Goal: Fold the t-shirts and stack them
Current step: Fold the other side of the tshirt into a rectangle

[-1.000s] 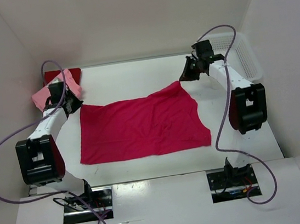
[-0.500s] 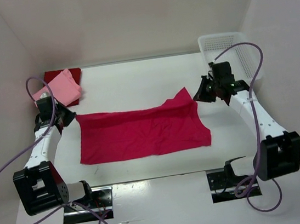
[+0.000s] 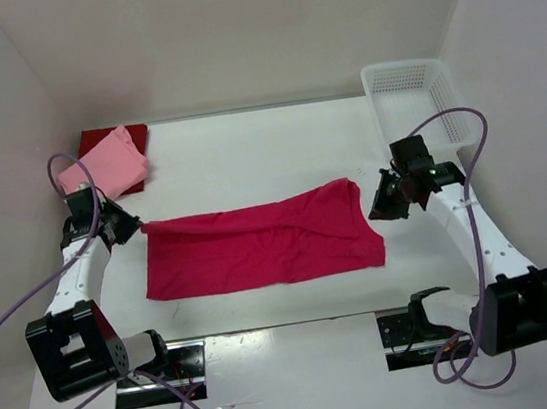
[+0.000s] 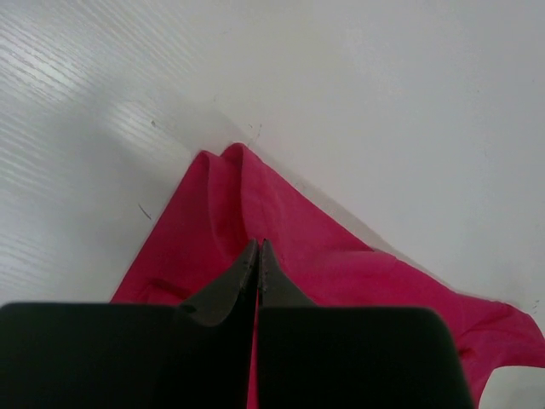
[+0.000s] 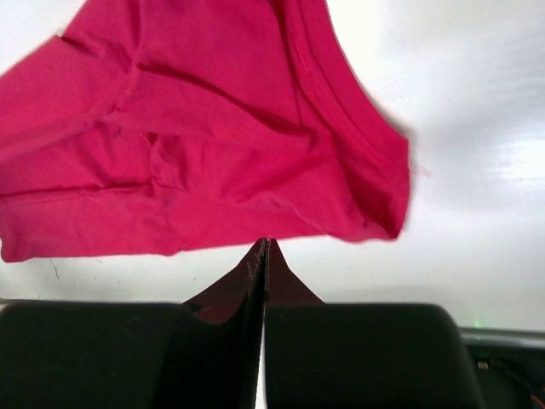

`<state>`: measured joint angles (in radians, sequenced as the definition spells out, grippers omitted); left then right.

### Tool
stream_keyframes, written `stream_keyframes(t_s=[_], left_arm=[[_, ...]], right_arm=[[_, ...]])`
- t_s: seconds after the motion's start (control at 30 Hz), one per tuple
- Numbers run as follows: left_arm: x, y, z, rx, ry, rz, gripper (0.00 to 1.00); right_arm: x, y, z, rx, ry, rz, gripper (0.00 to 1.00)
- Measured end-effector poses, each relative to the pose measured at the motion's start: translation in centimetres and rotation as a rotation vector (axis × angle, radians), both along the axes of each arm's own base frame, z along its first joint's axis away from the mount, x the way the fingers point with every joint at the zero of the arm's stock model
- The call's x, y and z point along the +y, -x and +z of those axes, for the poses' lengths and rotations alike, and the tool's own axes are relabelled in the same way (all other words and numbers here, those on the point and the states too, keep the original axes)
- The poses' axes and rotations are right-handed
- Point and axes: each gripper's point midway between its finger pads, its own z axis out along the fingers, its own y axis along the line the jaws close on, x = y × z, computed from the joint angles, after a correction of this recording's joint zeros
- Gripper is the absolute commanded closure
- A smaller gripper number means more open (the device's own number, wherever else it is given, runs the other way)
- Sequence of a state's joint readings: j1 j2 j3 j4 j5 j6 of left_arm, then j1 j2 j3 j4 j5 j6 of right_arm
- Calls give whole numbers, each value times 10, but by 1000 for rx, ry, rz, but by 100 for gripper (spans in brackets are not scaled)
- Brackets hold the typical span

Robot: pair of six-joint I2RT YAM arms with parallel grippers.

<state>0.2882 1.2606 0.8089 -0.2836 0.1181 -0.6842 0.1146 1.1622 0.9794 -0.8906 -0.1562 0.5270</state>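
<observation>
Both arms have drawn the far edge of the bright magenta-crimson cloth t-shirt (image 3: 259, 247) toward its near edge, so it lies folded as a narrower band on the white table (image 3: 247, 157). From above, the left gripper (image 3: 133, 226) is at this shirt's far left corner and the right gripper (image 3: 380, 206) at its far right corner. The folded light pink t-shirt (image 3: 102, 168) lies on the dark red t-shirt (image 3: 133, 135), well beyond that left corner.

From the left wrist, the fingers are together, clamped on a fold of the crimson cloth.

From the right wrist, the fingers are pressed together on nothing.
</observation>
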Motion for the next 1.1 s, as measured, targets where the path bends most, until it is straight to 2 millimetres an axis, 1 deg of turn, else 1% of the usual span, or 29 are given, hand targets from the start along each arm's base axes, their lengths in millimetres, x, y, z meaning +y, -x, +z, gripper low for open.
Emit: stream_keyframes(t_s=[0.13, 0.2, 0.27, 0.4, 0.47, 0.53, 0.6, 0.63, 0.67, 0.73, 0.77, 0.83, 0.87, 0.9, 0.93, 0.97, 1.03, 1.1], left_arm=[[2, 4, 11, -25, -7, 9, 100], [1, 7, 15, -34, -11, 11, 100], [3, 11, 17, -31, -22, 22, 95], [9, 28, 9, 10, -56, 72, 87], [13, 36, 5, 41, -72, 98, 86], [19, 40, 5, 66, -91, 129, 84], [24, 40, 11, 67, -102, 155, 78], [26, 39, 15, 59, -107, 165, 73], [28, 37, 19, 50, -114, 171, 70], [28, 32, 24, 26, -115, 172, 70], [26, 30, 25, 16, -107, 164, 70], [19, 23, 25, -22, -79, 131, 70], [15, 21, 22, -34, -65, 114, 69], [11, 21, 17, -37, -52, 100, 67], [8, 22, 11, -26, -44, 90, 65], [5, 22, 5, -14, -39, 80, 60], [2, 20, -8, 20, -32, 60, 56], [1, 15, -20, 48, -21, 50, 54]], right_arm=[[-3, 16, 10, -26, 3, -7, 97], [1, 16, 14, -43, -10, 2, 97], [10, 12, 11, -38, -14, 28, 97], [45, -3, -10, -13, -17, 134, 97], [58, -13, -23, 1, -15, 165, 97], [68, -25, -35, 14, -11, 184, 97], [73, -36, -43, 11, -3, 192, 97], [75, -42, -45, 6, 0, 192, 97], [78, -48, -46, -3, 5, 195, 93], [85, -61, -49, -24, 12, 209, 85], [90, -66, -50, -33, 14, 219, 77], [102, -77, -55, -49, 19, 245, 71], [109, -80, -58, -52, 22, 261, 68], [115, -83, -62, -56, 25, 279, 60], [120, -85, -66, -56, 26, 292, 56], [126, -86, -71, -52, 31, 309, 54], [131, -88, -79, -47, 41, 326, 50], [134, -91, -86, -41, 58, 339, 50]])
